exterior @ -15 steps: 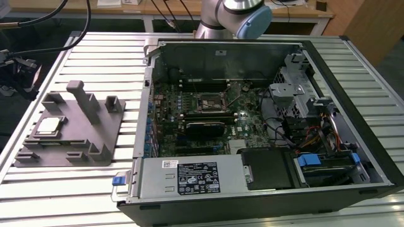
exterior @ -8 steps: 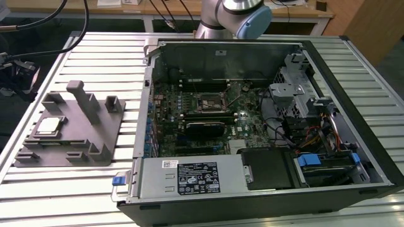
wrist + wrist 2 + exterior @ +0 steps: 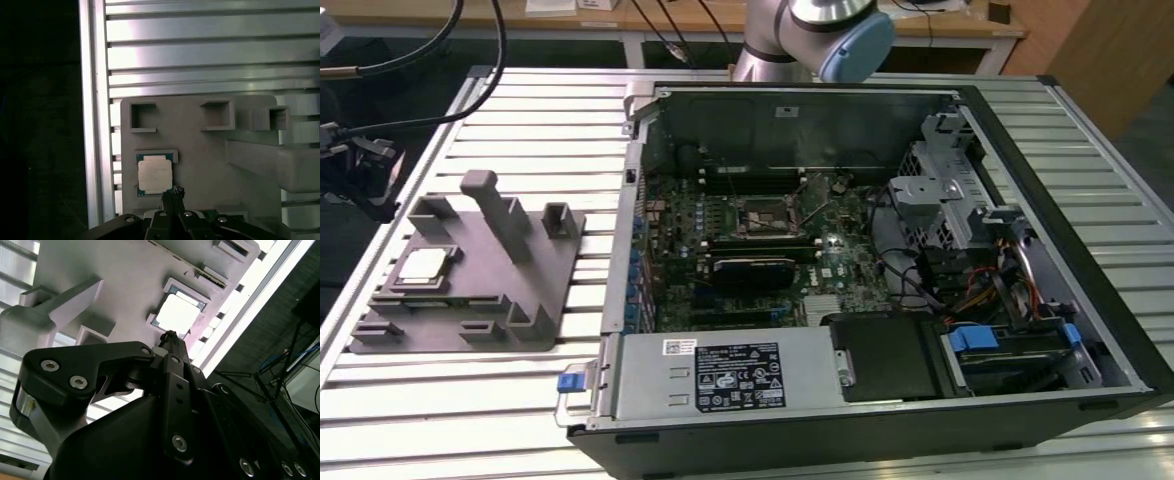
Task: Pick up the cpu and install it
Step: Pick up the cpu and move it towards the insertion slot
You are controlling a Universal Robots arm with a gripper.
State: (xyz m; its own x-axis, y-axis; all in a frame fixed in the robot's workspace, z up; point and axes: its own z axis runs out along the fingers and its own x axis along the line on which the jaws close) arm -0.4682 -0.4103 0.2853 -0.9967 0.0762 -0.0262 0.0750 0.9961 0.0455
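The cpu (image 3: 424, 265) is a flat square chip with a pale metal top, lying in a recess of the grey fixture block (image 3: 494, 270) on the exterior view's left. Both wrist views look down on the cpu (image 3: 155, 173) (image 3: 177, 314) in its recess. My gripper (image 3: 172, 193) (image 3: 170, 335) hovers over the block with its dark fingers drawn together to one narrow tip. The tip points at the chip's edge and holds nothing. It hangs well above the chip. The motherboard socket (image 3: 765, 215) sits inside the open computer case.
The open computer case (image 3: 1067, 200) fills the middle and the exterior view's right of the slatted metal table (image 3: 520, 110). Upright posts (image 3: 487, 205) rise from the fixture block near the chip. The arm's base (image 3: 787, 40) stands behind the case. Cables (image 3: 400, 60) hang at the far left.
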